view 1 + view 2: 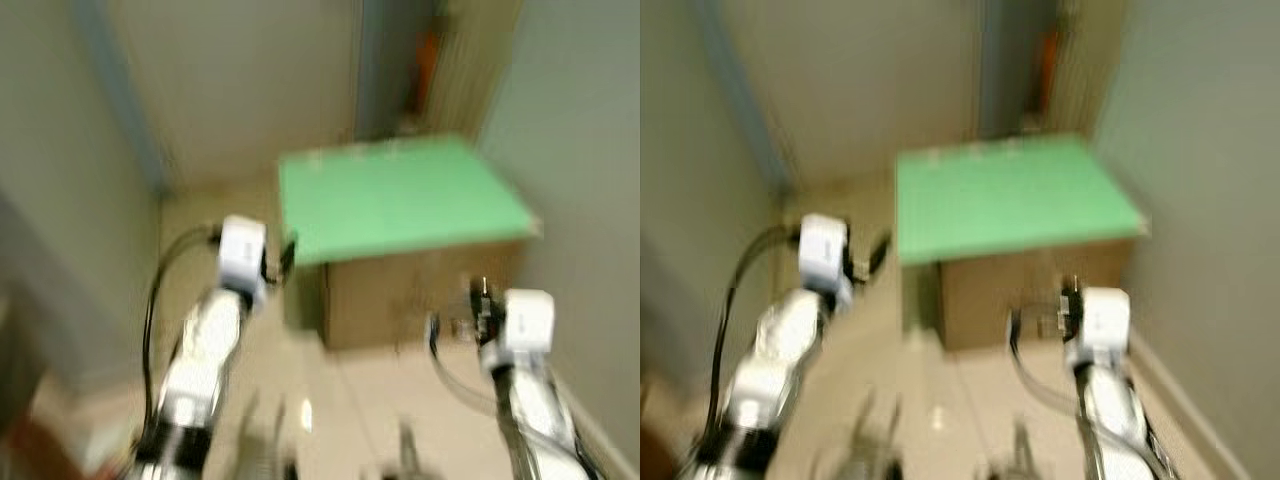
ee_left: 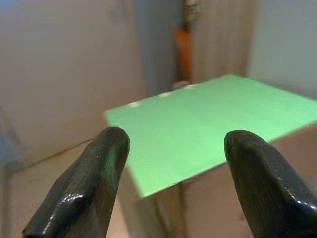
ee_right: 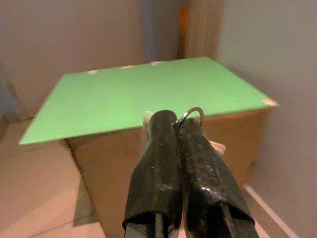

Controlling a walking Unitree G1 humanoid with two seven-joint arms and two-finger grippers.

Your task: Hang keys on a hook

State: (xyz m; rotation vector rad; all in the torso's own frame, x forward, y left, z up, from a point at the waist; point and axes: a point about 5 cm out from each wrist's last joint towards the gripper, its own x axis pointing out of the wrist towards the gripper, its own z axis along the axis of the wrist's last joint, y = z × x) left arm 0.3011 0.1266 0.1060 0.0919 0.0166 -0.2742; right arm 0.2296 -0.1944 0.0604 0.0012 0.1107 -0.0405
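- Cardboard box with green top stands ahead, against the right wall.
- Right gripper: fingers closed, pinching a key ring.
- Left gripper: fingers spread wide, empty.
- Head views blurred.

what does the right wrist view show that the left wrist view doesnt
Right wrist view: the right gripper with its fingers pressed together on a key ring, whose metal loop pokes out at the tips, and the front of the cardboard box.

Left wrist view: the left gripper spread wide with nothing between its fingers.

Both: the green board on the box, the pale walls and an orange thing in the far corner.
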